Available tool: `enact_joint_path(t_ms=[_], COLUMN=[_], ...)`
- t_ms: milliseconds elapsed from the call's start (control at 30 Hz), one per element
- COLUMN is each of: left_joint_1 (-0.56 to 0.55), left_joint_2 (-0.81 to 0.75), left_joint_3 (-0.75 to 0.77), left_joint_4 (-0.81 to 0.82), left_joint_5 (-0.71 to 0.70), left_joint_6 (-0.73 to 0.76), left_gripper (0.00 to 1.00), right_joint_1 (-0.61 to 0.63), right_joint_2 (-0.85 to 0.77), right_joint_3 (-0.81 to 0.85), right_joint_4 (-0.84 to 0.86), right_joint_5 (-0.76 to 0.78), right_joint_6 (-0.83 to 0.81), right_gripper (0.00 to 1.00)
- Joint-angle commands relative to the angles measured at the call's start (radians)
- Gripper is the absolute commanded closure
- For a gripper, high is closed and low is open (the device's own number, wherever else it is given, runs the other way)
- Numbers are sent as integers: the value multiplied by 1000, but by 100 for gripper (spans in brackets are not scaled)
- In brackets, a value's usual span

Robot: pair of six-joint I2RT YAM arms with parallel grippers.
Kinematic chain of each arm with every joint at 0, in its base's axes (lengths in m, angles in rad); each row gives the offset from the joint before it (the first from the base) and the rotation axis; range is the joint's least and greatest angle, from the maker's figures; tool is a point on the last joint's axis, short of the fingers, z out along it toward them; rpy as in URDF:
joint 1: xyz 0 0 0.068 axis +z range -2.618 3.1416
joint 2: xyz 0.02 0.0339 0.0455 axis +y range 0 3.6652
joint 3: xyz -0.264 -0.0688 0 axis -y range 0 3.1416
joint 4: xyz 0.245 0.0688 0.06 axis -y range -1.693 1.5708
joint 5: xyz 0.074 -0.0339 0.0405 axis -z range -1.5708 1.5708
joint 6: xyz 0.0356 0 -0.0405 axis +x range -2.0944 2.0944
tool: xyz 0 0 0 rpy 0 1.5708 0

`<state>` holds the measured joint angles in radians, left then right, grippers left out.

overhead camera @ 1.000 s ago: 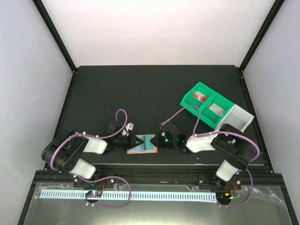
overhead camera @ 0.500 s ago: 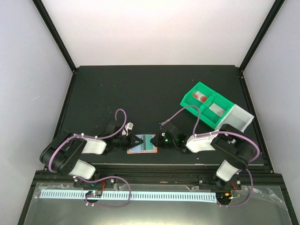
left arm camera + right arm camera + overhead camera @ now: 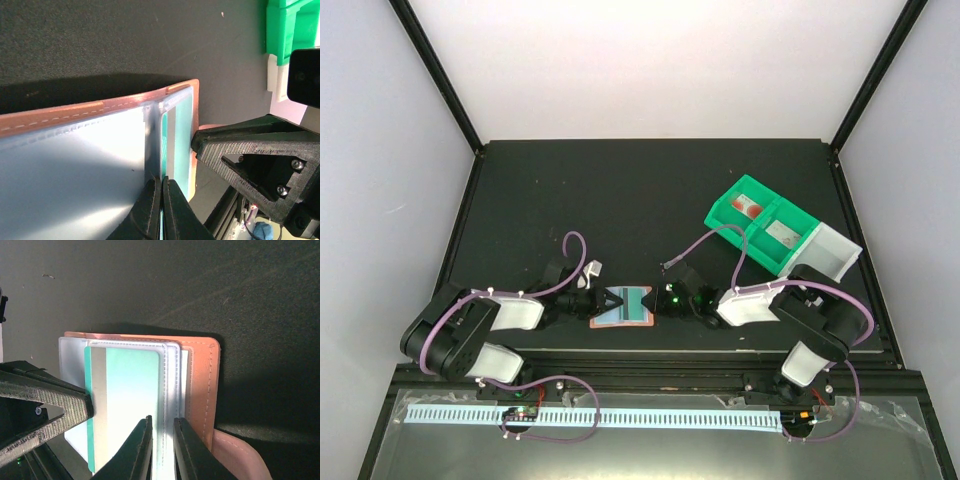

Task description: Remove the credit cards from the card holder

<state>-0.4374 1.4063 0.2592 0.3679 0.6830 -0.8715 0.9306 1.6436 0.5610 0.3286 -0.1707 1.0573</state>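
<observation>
Top view evenly lit; wrist views: glare on salmon-pink leather card holder (image 3: 75, 112), shadow on black table (image 3: 100, 40)

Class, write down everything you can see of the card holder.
The card holder is salmon-pink and leather-like, with pale stitching, lying open on the black table. Clear plastic sleeves fan inside; a teal card sits in one. The left tool, shut, and the right tool both meet its sleeve edges.

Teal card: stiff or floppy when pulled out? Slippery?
Card is likely stiff: its edges look straight and its face flat. Probably slick too: the face is glossy and it lies among clear sleeves, so it may slide easily.
</observation>
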Motion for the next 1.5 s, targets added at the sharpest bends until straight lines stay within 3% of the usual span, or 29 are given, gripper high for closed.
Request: enact_joint_path(t_ms=[0, 300, 1467], left_joint_1=[16, 19, 58], left_joint_2=[-9, 26, -2], left_joint_3=[6, 9, 14], left_joint_4=[0, 10, -85], left_joint_5=[19, 33, 15], left_joint_6=[28, 29, 63], left_gripper=[98, 95, 98], right_joint_1=[-2, -1, -1], right_joint_2=[14, 20, 6], right_joint_3=[-25, -21, -20], right_joint_4=[-85, -80, -100], right_joint_5=[34, 28, 38], right_joint_6=[0, -2, -7], right_gripper=[84, 84, 85])
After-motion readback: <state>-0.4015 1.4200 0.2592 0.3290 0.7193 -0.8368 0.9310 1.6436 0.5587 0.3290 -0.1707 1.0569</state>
